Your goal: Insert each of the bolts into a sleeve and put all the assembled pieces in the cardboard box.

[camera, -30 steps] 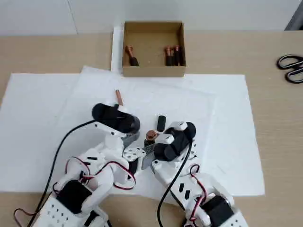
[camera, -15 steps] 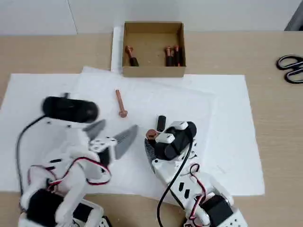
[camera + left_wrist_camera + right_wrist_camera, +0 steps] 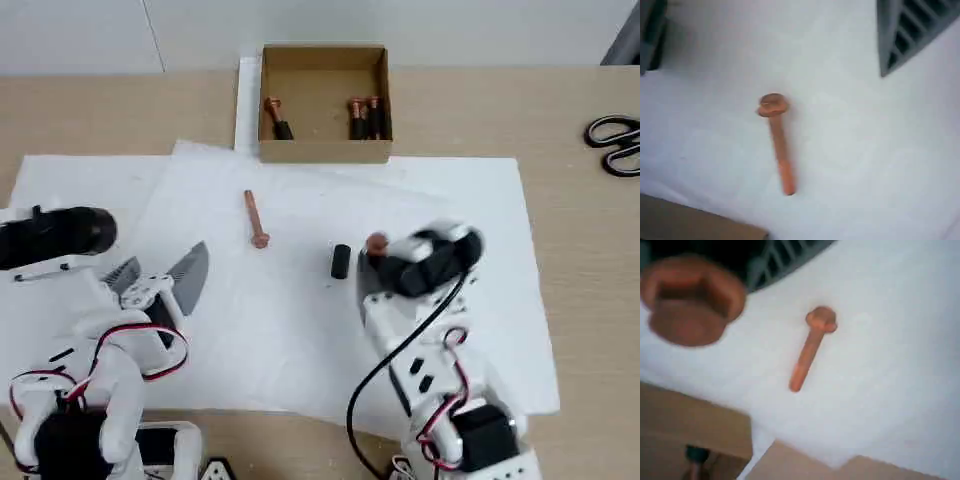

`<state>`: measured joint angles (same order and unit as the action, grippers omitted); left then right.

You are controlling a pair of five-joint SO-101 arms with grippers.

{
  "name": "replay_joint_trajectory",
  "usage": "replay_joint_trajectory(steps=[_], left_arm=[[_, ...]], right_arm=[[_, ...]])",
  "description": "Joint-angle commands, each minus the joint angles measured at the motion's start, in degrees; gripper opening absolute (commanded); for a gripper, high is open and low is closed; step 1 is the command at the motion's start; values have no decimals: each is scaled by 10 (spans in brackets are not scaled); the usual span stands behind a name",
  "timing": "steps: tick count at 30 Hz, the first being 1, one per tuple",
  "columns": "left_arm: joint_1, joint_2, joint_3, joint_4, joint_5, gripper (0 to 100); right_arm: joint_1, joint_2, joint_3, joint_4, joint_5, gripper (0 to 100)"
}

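Note:
A loose copper bolt (image 3: 254, 218) lies on the white paper (image 3: 480, 300), its head toward me. A black sleeve (image 3: 341, 261) lies a little to its right. My right gripper (image 3: 378, 250) is just right of the sleeve, shut on another copper bolt (image 3: 377, 242) whose head (image 3: 690, 300) looms close in the right wrist view. I cannot tell if a sleeve is on it. My left gripper (image 3: 160, 266) hangs open at the paper's left side, its grey finger (image 3: 910, 30) to the left of the loose bolt (image 3: 777, 142). The cardboard box (image 3: 325, 150) at the back holds three assembled pieces.
Black scissors (image 3: 615, 140) lie on the wooden table at the far right. The box stands just beyond the paper's far edge. The loose bolt (image 3: 812, 347) and the box (image 3: 690, 430) appear in the right wrist view.
My left arm has let go and swung away to the left, its gripper open. My right arm has carried its bolt to the right and farther back, past the black sleeve.

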<state>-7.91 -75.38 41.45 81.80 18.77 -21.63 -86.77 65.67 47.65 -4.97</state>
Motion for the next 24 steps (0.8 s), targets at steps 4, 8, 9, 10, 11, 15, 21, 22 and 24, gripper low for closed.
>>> replay_joint_trajectory(steps=[4, 8, 9, 10, 11, 15, 21, 22, 24], left_arm=[[-22, 1, -20, 33, -3, 280], [-34, 1, -21, 63, -3, 280], [-35, 1, -21, 72, -4, 280], [-37, 1, -20, 81, -4, 280], [-37, 1, -20, 82, -4, 280], [-37, 1, -20, 82, -4, 280], [-37, 1, -19, 82, -5, 280], [-37, 1, -19, 82, -5, 280], [-37, 1, -19, 82, -5, 280]], right_arm=[[34, 291, -324, -2, -1, 4], [31, 451, -465, -5, -1, 4], [31, 491, -497, -5, -1, 4], [31, 531, -527, -5, -1, 4], [31, 572, -558, -5, -1, 4], [33, 727, -684, -5, -1, 4], [33, 953, -871, -51, -1, 4], [34, 989, -899, -71, 0, 4], [34, 1056, -948, -105, 0, 4]])
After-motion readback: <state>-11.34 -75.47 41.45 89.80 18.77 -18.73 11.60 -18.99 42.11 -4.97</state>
